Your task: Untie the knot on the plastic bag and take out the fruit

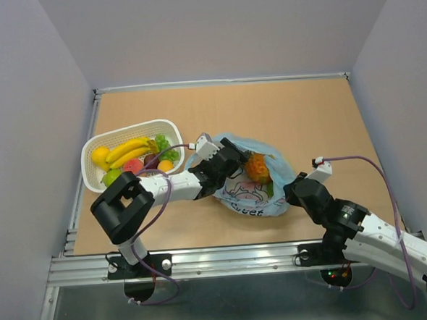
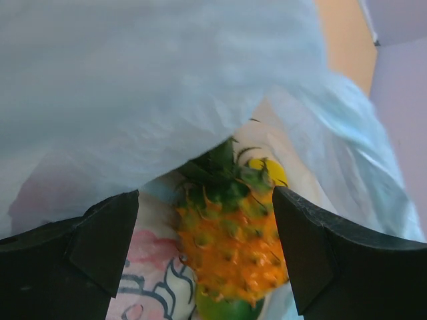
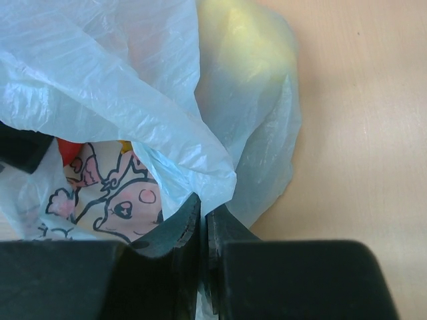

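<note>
Extraction looks to be the step in hand, since no knot shows in any view and the mouth of the plastic bag point(image 1: 277, 199) gapes open. The bag lies near the middle of the bench, its opening turned toward the left edge.

The left gripper point(image 2: 205, 227) reaches into that opening with its 2 jaws spread wide and holding nothing. In the left wrist view the pineapple point(image 2: 233, 247) sits straight ahead between them, orange body down and green crown toward the far edge, under a sagging fold of blue film. A yellow fruit point(image 2: 268, 171) peeks out behind the crown and a green fruit point(image 2: 223, 311) lies just below the body.

The right gripper point(image 3: 203, 215) is at the bag's side nearest the right edge, jaws clenched on a pinch of the thin film. I judge that it is anchoring the bag while the other arm works.

The white basket point(image 1: 124, 128) sits toward the left edge, already carrying bananas point(image 1: 129, 150) and other pieces.

The next move calls for easing the open jaws forward around the pineapple's body, then closing on fruit alone. The loose film overhead could get caught in the grasp, and the spiky, tapering body may slip unless it is taken across its widest part. The right gripper's pinch has to hold so the bag does not drag along as the fruit comes out.
</note>
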{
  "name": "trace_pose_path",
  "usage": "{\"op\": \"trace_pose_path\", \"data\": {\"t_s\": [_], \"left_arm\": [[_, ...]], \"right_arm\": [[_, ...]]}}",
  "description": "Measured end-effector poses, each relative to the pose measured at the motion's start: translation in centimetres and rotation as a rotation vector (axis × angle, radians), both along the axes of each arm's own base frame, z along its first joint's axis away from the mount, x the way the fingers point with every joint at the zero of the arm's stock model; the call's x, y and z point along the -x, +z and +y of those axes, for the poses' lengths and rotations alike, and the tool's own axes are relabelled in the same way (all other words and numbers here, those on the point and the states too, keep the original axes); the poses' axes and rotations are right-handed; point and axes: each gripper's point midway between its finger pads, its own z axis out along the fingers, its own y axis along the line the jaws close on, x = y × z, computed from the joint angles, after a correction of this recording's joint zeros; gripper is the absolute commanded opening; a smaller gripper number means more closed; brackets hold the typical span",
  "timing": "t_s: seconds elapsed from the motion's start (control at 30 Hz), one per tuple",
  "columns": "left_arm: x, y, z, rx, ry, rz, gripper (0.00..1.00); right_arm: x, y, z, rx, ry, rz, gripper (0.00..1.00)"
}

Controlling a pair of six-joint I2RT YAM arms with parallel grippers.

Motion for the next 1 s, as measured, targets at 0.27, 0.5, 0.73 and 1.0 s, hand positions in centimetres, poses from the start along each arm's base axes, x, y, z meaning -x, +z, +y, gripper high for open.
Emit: {"op": "trace_pose_path", "data": {"t_s": [0.27,0.5,0.73,1.0], "left_arm": [[-3.3,-1.4,-1.2,0.018,0.050,-0.013,0.92],[-5.6,-2.1,-3.3,0.030,0.055,-0.036,0.91],[-6.3,-3.6,-4.5,0.010,0.043,-0.023,0.66],[-6.2,-5.0,-4.6,-0.048,0.004,0.001,0.16]], "right_arm": [[0.4,0.0,0.8,-0.021,0.042,0.015,0.11],[0.8,-0.3,1.6,-0.035,0.090,0.039,0.11],[1.0,-0.2,2.1,-0.047,0.115,0.043,0.11],[1.0,-0.3,2.2,-0.041,0.121,0.048,0.11]]}}
